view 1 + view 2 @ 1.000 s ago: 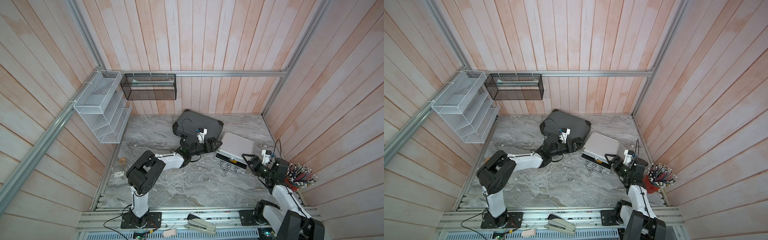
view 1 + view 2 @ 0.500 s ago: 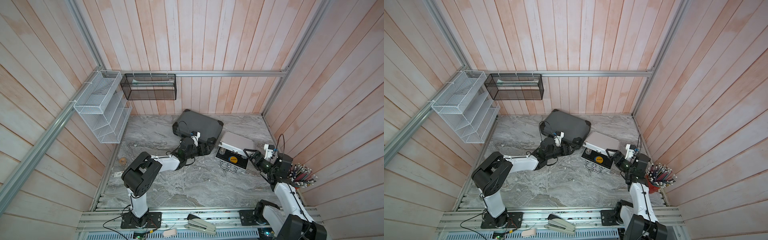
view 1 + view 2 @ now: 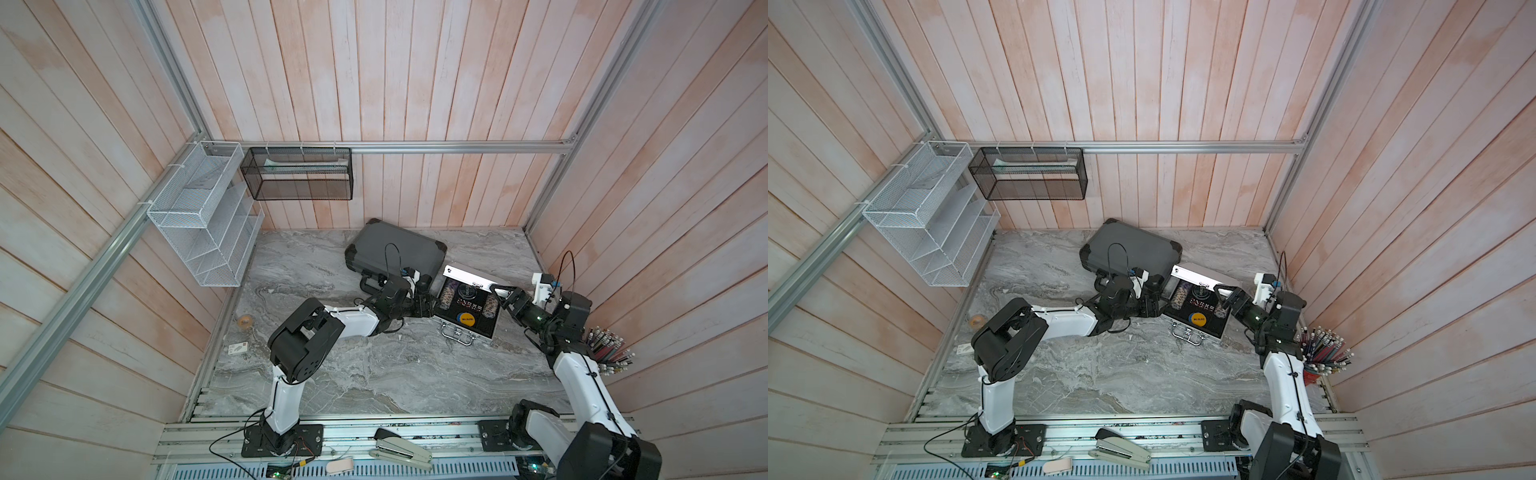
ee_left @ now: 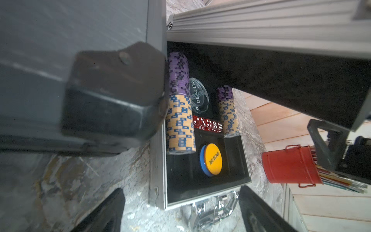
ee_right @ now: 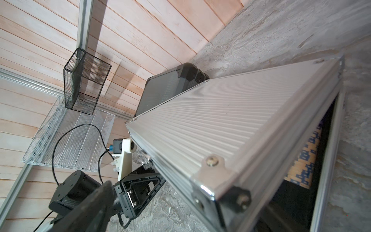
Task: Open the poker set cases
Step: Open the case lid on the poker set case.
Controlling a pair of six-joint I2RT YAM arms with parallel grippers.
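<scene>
larger case (image 3: 386, 245) behind-left, just beside smaller case (image 3: 465, 276) | chips (image 3: 446, 297) in smaller case | pencil cup (image 4: 289, 166) to right

Both top views are lit evenly and softly, with only faint shadows cast around the silver aluminium case (image 3: 469, 277). The wall planks (image 3: 374, 83) are bowed toward the frame edges. In the left wrist view, the black corner of the dark grey case (image 4: 112, 96) beside the silver aluminium case is blurred, while the poker chips (image 4: 180, 112) inside it are rendered sharply. In the right wrist view, a bright glint is caught on its lid's near corner.
</scene>
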